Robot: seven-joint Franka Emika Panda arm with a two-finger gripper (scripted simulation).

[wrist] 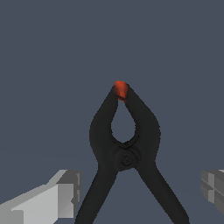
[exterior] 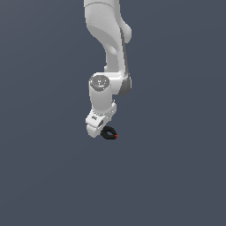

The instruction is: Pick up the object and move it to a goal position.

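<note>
I find the clamp [wrist: 125, 153] centred in the wrist view: a black body with two arms curving up into a rounded loop and meeting at an orange-red tip [wrist: 120, 89]. Below the loop sits a round pivot, and from it two thin handles splay apart and run out of frame.

I see the end effector [wrist: 140, 192] open. One grey finger [wrist: 57, 197] shows on one side of the handles and the other finger [wrist: 213, 186] on the far side. Both stand clear of the handles, with a gap of background visible between each finger and the nearer handle. The clamp lies between them, nearer the larger-showing finger. I record no contact in this view.

In the exterior view the clamp [exterior: 109, 133] appears as a tiny dark shape with its orange-red tip toward that view's right. It sits just beside the lower end of the white arm [exterior: 106, 79], at the end effector [exterior: 100, 126], and partly overlaps it in the picture. I cannot make out the fingers there; the hand hides them.

The arm comes down from the top of the exterior view, with the wrist tilted toward that view's left.

The background [exterior: 176, 176] is a uniform dark blue-grey in both views. I can tell no edge or counter surface, so I cannot say whether the clamp rests on anything.
</note>
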